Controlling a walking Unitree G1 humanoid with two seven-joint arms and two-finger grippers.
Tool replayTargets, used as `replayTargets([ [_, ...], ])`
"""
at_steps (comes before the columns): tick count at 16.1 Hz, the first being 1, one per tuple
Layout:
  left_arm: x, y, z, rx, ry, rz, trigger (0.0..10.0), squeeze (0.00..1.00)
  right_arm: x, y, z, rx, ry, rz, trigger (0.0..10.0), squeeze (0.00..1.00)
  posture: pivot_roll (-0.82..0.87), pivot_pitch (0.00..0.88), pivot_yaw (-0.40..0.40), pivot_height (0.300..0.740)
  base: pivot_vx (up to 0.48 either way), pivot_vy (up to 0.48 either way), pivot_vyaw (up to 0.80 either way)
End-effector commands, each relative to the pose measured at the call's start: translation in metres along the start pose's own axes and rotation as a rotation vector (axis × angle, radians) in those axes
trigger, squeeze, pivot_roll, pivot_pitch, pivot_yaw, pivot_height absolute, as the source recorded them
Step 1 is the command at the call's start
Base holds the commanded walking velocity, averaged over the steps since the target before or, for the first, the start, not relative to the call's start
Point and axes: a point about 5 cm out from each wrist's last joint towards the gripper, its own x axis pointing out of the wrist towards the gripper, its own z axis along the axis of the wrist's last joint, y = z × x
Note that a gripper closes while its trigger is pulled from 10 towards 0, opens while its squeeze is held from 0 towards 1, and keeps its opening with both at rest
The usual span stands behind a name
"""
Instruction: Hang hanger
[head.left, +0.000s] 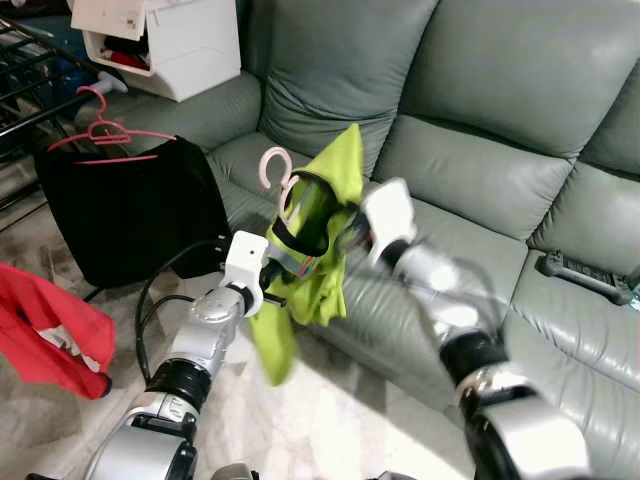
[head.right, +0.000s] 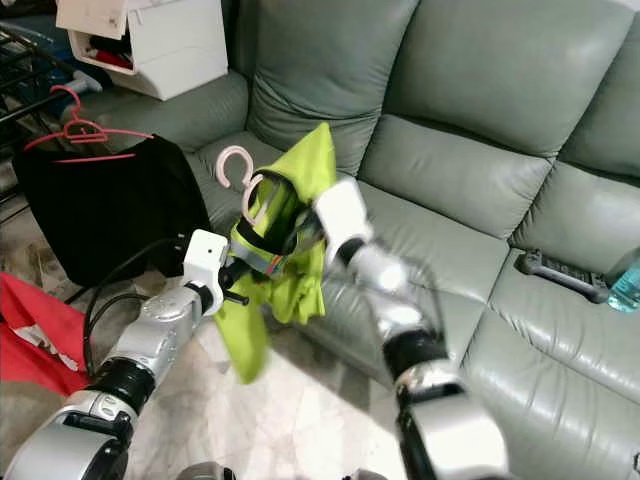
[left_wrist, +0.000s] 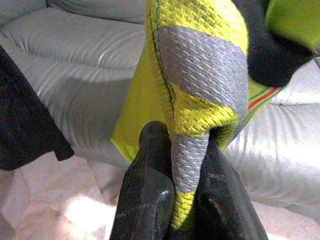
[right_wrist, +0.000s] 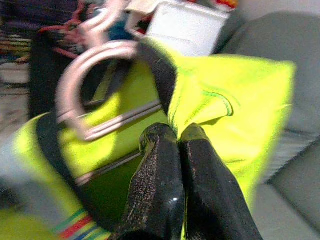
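Left gripper (left_wrist: 187, 200) clamped on grey-banded hem of yellow-green shirt (head.left: 325, 215). Right gripper (right_wrist: 177, 142) pinched shut on shirt fabric near collar. Shirt held up between both arms, in front of sofa's (head.left: 500, 130) front edge, on pink hanger (head.left: 274, 165) with hook standing above collar. Farther left: black garment (head.left: 130, 215) on red hanger (head.left: 105, 130).

From the head, your two eye views look forward and down across both arms to the grey sofa (head.left: 480, 150), the same scene seen slightly offset. Your left wrist view looks along the left claw (left_wrist: 186, 200), very close to the yellow-green garment (left_wrist: 200, 60). Your right wrist view, blurred, sits just as close behind the right claw (right_wrist: 179, 137), sharing that garment.
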Motion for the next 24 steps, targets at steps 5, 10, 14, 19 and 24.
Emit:
replayTargets([
  [5, 0.000, 0.012, 0.015, -0.037, -0.035, 0.063, 0.0, 0.00, -0.011, 0.032, -0.018, -0.050, 0.061, 0.225, 10.0, 0.17, -0.05, 0.000, 0.053, 0.740, 0.000, 0.000, 0.00],
  [10, -0.003, 0.032, 0.026, -0.036, -0.066, 0.158, 0.0, 0.00, -0.052, 0.025, -0.050, -0.406, 0.204, 0.377, 10.0, 1.00, -0.05, 0.000, 0.030, 0.740, 0.000, 0.000, 0.00],
  [14, -0.008, 0.040, 0.041, 0.157, -0.138, 0.070, 0.0, 0.00, -0.069, 0.016, -0.023, -0.375, 0.047, 0.432, 10.0, 1.00, -0.06, 0.000, 0.029, 0.740, 0.000, 0.000, 0.00],
  [19, -0.028, 0.046, 0.035, 0.592, -0.095, -0.261, 0.0, 0.00, -0.082, -0.055, 0.005, -0.525, 0.094, 0.336, 10.0, 1.00, -0.06, 0.000, 0.034, 0.740, 0.000, 0.000, 0.00],
  [24, -0.042, 0.051, 0.017, 0.919, -0.006, -0.441, 0.0, 0.00, -0.104, -0.102, 0.024, -0.610, 0.244, 0.400, 10.0, 1.00, -0.07, 0.000, 0.038, 0.740, 0.000, 0.000, 0.00],
])
